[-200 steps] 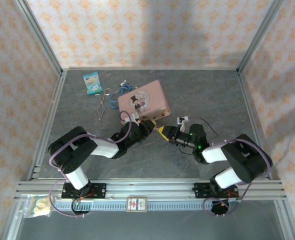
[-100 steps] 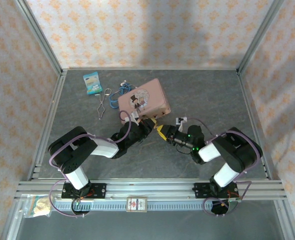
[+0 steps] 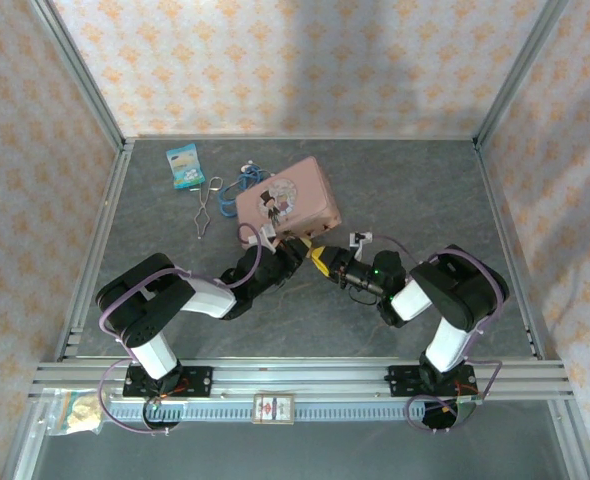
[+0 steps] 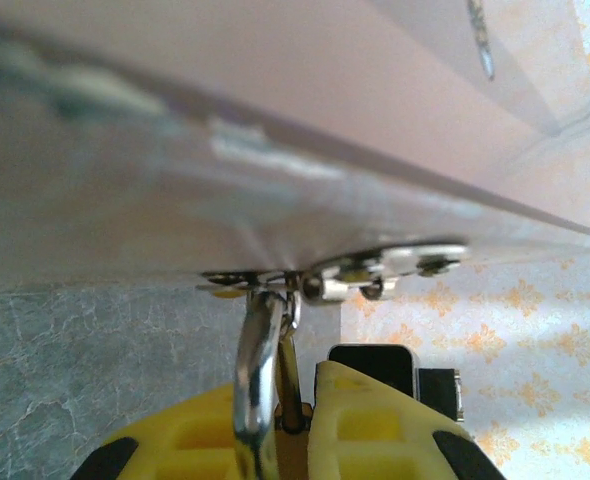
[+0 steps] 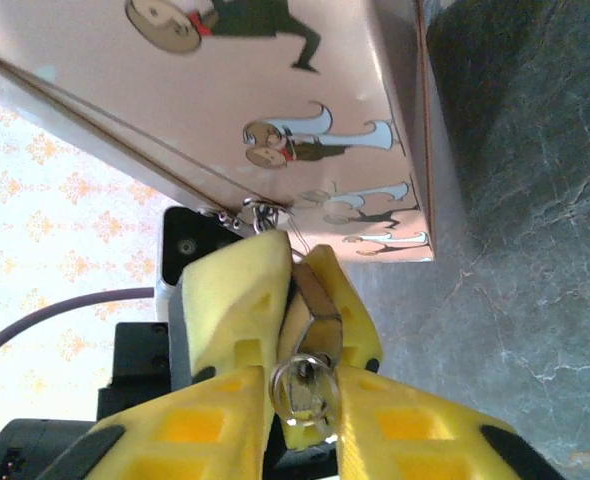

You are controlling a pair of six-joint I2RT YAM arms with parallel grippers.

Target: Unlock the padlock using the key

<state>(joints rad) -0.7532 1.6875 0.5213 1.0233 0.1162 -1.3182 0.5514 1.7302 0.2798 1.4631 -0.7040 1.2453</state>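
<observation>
The pink tin (image 3: pixel 283 200) lies mid-table, and the small brass padlock (image 5: pixel 317 298) hangs by its silver shackle (image 4: pixel 258 365) from the hasp on the tin's near edge. My left gripper (image 4: pixel 287 405) is shut on the padlock body, with its yellow fingers (image 5: pixel 233 290) on either side of it. In the top view the left gripper (image 3: pixel 297 249) meets my right gripper (image 3: pixel 321 262) just below the tin. The key (image 5: pixel 311 385), with a small wire ring, sits at the padlock's lower end. My right gripper (image 5: pixel 305 410) is part open around the key.
A blue packet (image 3: pixel 185 165), a long thin wire loop (image 3: pixel 207 205) and a blue cord (image 3: pixel 245 180) lie at the back left beyond the tin. Metal frame posts and patterned walls enclose the table. A rail (image 3: pixel 295 375) runs along the near edge.
My right arm has swung left and folded in, bringing its gripper a little nearer the padlock. Its jaws have closed a little around the key. The left arm has stayed still.
</observation>
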